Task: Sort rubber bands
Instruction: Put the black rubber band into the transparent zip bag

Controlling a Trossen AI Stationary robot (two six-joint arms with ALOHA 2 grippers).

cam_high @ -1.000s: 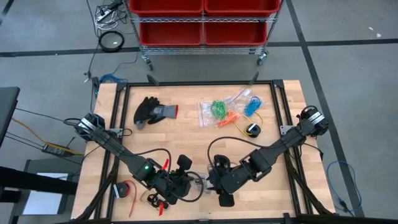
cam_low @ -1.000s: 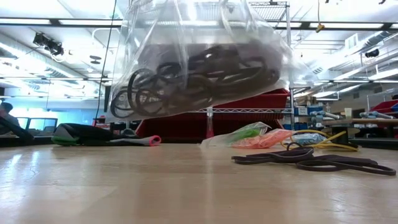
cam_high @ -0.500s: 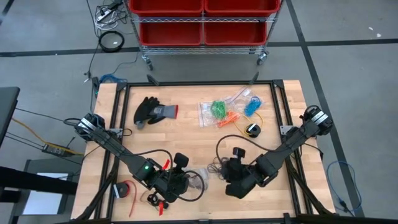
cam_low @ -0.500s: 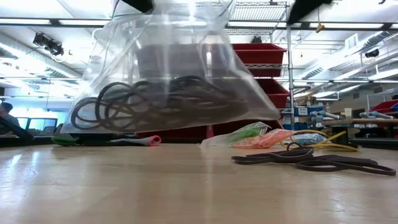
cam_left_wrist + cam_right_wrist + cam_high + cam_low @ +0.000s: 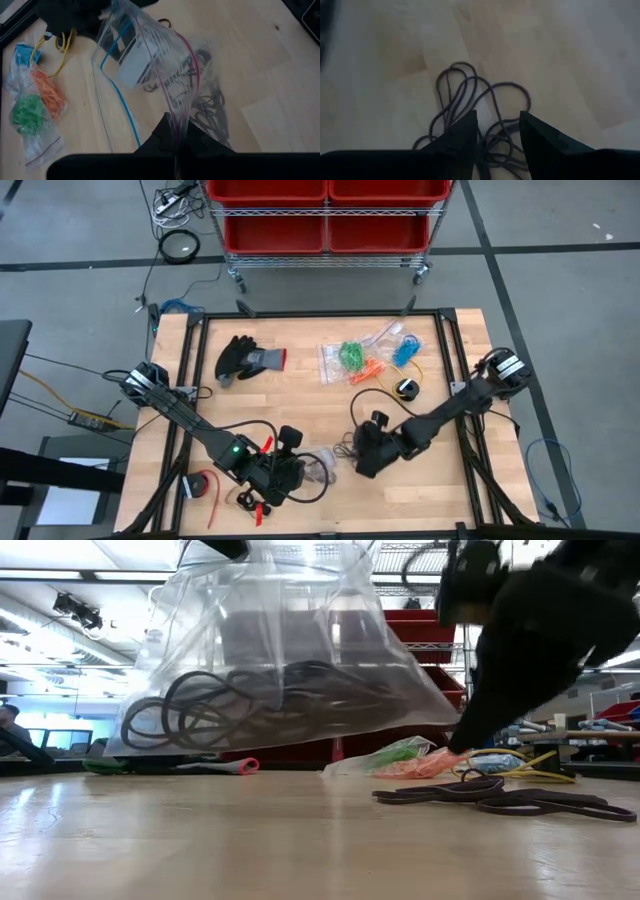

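Black rubber bands (image 5: 470,107) (uncountable tangle) lie on the table below right end effector (image 5: 497,131) fingers.

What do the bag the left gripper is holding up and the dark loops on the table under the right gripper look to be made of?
Bag: thin clear plastic film, glossy and creased, with a zip-style strip at the mouth; black bands show through it.
Dark loops: likely rubber, matte black; thin, limp and tangled on the wooden table.
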